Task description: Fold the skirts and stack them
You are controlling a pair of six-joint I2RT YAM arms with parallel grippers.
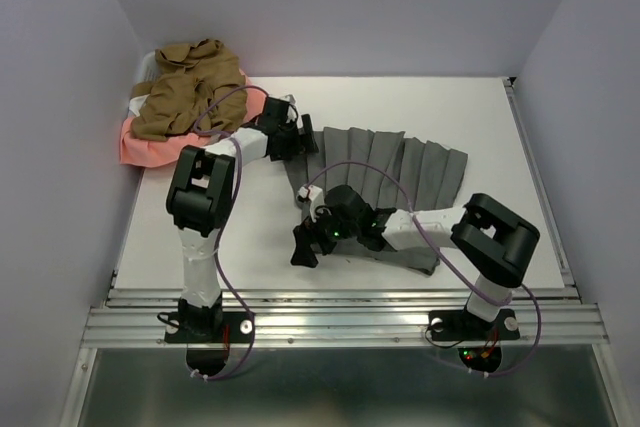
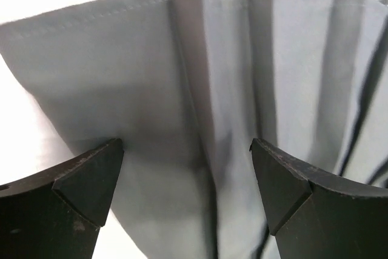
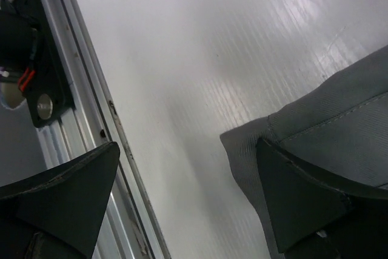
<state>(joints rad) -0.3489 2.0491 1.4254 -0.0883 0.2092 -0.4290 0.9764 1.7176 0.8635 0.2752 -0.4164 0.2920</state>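
Note:
The grey skirt [image 1: 400, 172] lies spread flat with its pleats fanned out in the middle of the table. My left gripper [image 1: 300, 137] is open over the skirt's far left corner; in the left wrist view the grey cloth [image 2: 200, 77] lies between and under the fingers of the gripper [image 2: 188, 174]. My right gripper [image 1: 304, 243] is open at the skirt's near left corner; in the right wrist view the gripper [image 3: 188, 192] has one finger over the cloth corner [image 3: 315, 125] and the other over bare table. The tan-brown skirt [image 1: 185, 87] lies crumpled on the salmon-pink skirt [image 1: 140, 147] at the far left.
A white basket [image 1: 143, 82] stands under the tan and pink skirts in the far left corner, against the wall. The table's metal front rail [image 1: 340, 297] runs close on the near side of my right gripper and also shows in the right wrist view [image 3: 91, 89].

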